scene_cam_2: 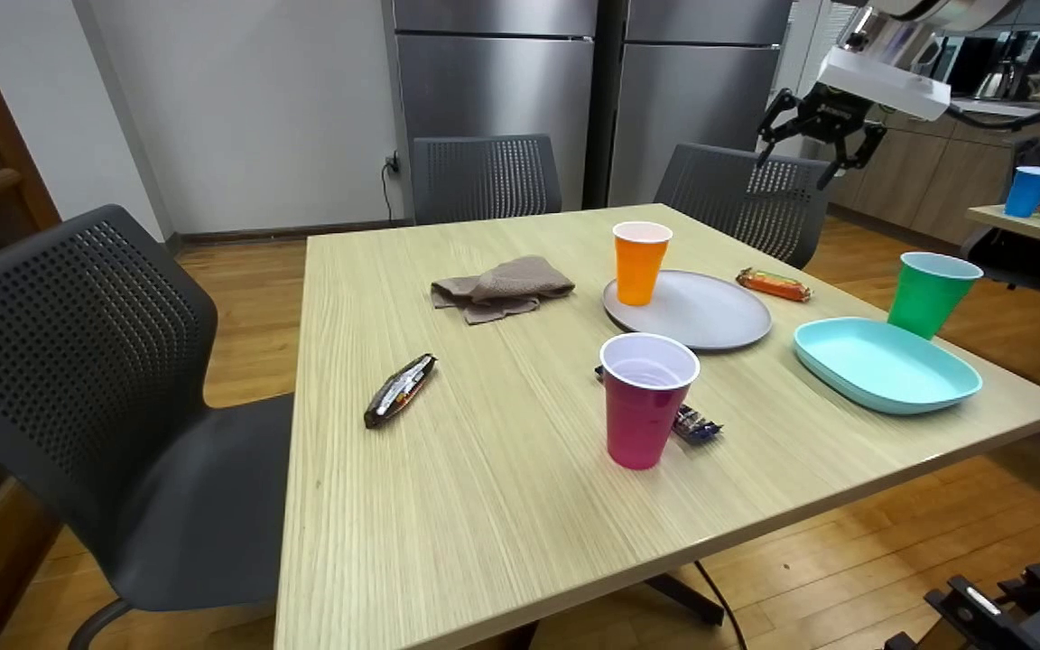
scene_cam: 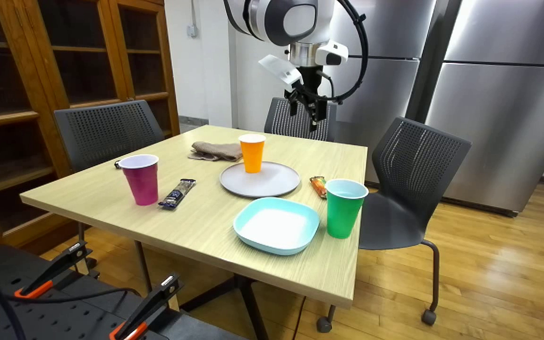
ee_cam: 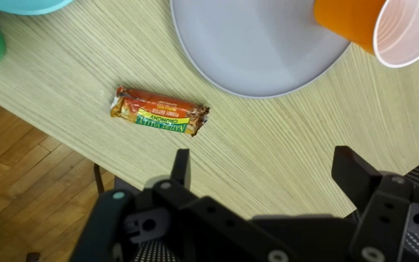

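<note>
My gripper (ee_cam: pixel 263 150) stands wide open above the table, with nothing between its fingers; in both exterior views it hangs high at the far side. Of the things below, a red-orange granola bar (ee_cam: pixel 160 111) is nearest, ahead of the left finger in the wrist view. Beyond it lies a round grey plate (scene_cam: pixel 234 182). An orange cup (scene_cam: pixel 252 155) stands upright on that plate. A green cup (scene_cam: pixel 343 212) and a turquoise square dish (scene_cam: pixel 276 224) sit side by side close to the table's edge. The purple cup (scene_cam_2: pixel 646 406) partly hides a dark-blue wrapped bar (scene_cam: pixel 176 193) in an exterior view.
A brown cloth (scene_cam_2: pixel 506 287) lies crumpled on the wooden table (scene_cam_2: pixel 448 506). Also on it is a dark wrapped bar (scene_cam_2: pixel 400 390). Dark chairs (scene_cam: pixel 409 174) surround the table. Steel refrigerators (scene_cam: pixel 498 127) stand behind, and a glass-door cabinet (scene_cam: pixel 59 89) along the wall.
</note>
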You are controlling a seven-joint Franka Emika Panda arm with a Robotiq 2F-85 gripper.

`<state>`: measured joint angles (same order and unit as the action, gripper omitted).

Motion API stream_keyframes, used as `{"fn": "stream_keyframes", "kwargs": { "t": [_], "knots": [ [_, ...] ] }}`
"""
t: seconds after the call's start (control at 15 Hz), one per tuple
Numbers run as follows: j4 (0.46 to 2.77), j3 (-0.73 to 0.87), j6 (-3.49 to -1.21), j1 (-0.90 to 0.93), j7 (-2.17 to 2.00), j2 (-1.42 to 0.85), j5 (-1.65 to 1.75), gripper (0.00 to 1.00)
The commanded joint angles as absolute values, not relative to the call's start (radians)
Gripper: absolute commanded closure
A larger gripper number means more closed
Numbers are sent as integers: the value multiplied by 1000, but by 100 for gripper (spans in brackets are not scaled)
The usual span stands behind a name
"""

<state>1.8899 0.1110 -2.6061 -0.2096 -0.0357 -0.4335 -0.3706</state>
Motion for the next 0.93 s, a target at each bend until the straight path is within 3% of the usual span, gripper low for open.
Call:
{"fn": "stream_keyframes", "kwargs": {
  "t": [0.0,0.87],
  "knots": [
    [1946,141,-2614,-204,-93,-385,-317,0],
    [1929,163,-2606,-221,-109,-419,-273,0]
  ]
}}
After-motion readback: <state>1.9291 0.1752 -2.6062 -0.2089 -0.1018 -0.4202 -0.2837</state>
